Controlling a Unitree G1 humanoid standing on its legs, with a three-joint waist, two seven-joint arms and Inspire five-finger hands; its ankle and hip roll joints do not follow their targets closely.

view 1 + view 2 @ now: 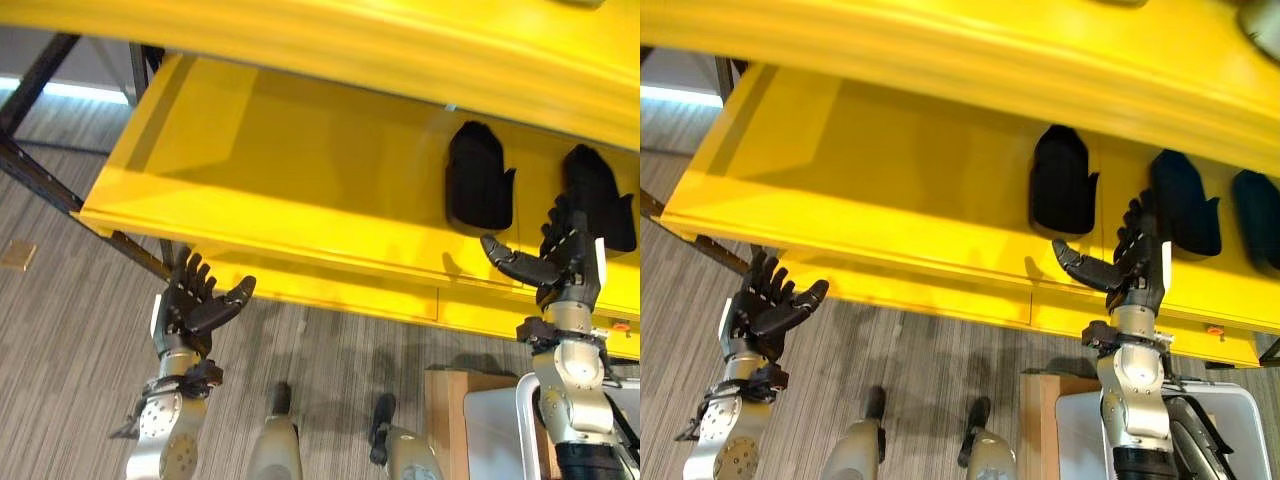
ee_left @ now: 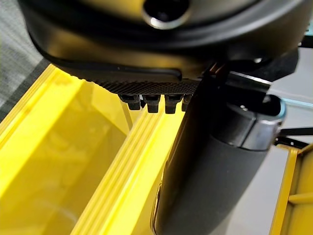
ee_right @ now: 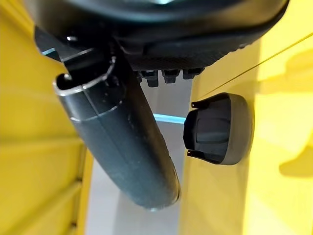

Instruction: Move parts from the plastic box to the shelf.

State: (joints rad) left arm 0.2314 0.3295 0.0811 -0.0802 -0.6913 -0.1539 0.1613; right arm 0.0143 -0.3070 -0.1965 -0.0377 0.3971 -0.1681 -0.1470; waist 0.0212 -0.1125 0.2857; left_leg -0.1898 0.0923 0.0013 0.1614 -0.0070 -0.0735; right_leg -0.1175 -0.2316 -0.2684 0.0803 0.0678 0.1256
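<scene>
A yellow shelf [image 1: 300, 150] spans the views overhead. Black moulded parts lie flat on its right half: one [image 1: 478, 178], a second [image 1: 598, 195] and a third [image 1: 1255, 215] further right. My right hand [image 1: 565, 260] is raised in front of the shelf's lip, just below the second part, open and holding nothing. In the right wrist view a black part [image 3: 217, 128] rests against the yellow surface past my thumb [image 3: 117, 142]. My left hand [image 1: 190, 300] is held up open and holding nothing under the shelf's left front edge. A pale plastic box [image 1: 485, 430] sits low at the right.
A second yellow tier [image 1: 330, 290] runs below the upper one. Dark metal rack legs [image 1: 40, 70] slant at the upper left. A wooden block [image 1: 445, 395] stands beside the plastic box. Striped grey carpet [image 1: 60, 330] covers the floor.
</scene>
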